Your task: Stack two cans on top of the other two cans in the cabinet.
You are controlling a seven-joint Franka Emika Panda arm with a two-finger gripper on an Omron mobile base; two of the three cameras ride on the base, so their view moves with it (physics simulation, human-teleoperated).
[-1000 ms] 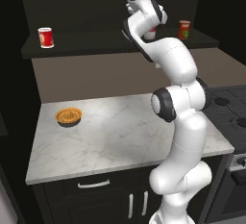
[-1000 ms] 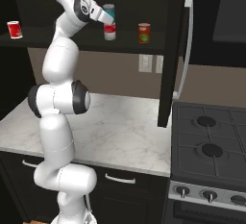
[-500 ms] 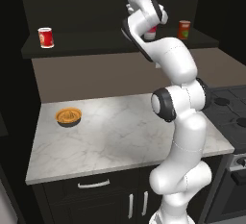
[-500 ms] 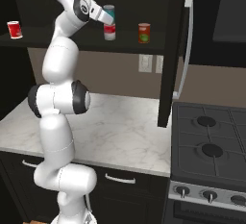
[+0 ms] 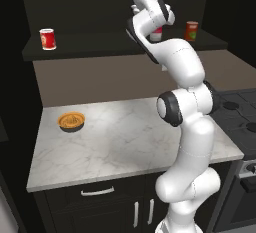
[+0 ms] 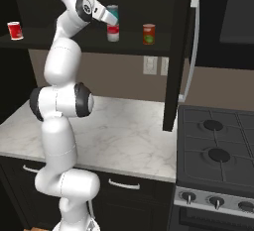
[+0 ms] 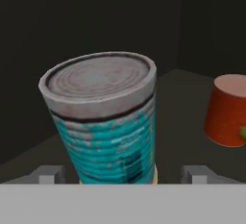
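Hand view: the teal can [image 7: 105,127] stands between the spread, open claw [image 7: 122,174] tips, atop the red-and-white can [image 6: 113,32]. First stack looks placed; next, back out clear.

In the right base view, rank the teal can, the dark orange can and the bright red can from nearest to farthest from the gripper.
1. Teal can, at the open gripper, stacked on another can.
2. Dark orange can, along the shelf toward the stove side.
3. Bright red can, far opposite end of the shelf.
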